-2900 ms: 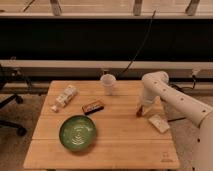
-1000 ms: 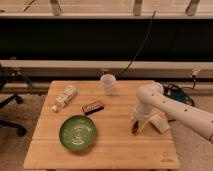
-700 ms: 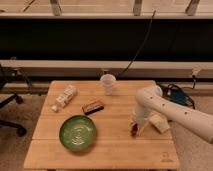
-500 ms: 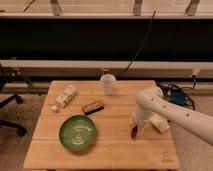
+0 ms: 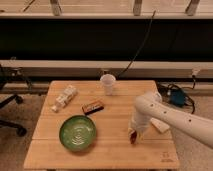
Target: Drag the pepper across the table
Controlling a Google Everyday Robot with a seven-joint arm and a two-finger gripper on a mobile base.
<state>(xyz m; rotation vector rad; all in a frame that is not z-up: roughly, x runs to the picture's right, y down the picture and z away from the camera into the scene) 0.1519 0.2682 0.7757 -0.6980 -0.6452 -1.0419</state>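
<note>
Camera view: the gripper (image 5: 134, 134) points down at the front-right part of the table (image 5: 110, 150), right of the green bowl (image 5: 78, 133). The pepper (image 5: 133, 136) sits at its tip, touching the tabletop. Whether the claw is clenched on the pepper or released cannot be told. The brown bar (image 5: 93, 106) and clear cup (image 5: 108, 83) lie well apart.

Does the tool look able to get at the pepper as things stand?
Yes: the tool is already at the pepper near the table's right front, with nothing between them; the green bowl sits well left.
</note>
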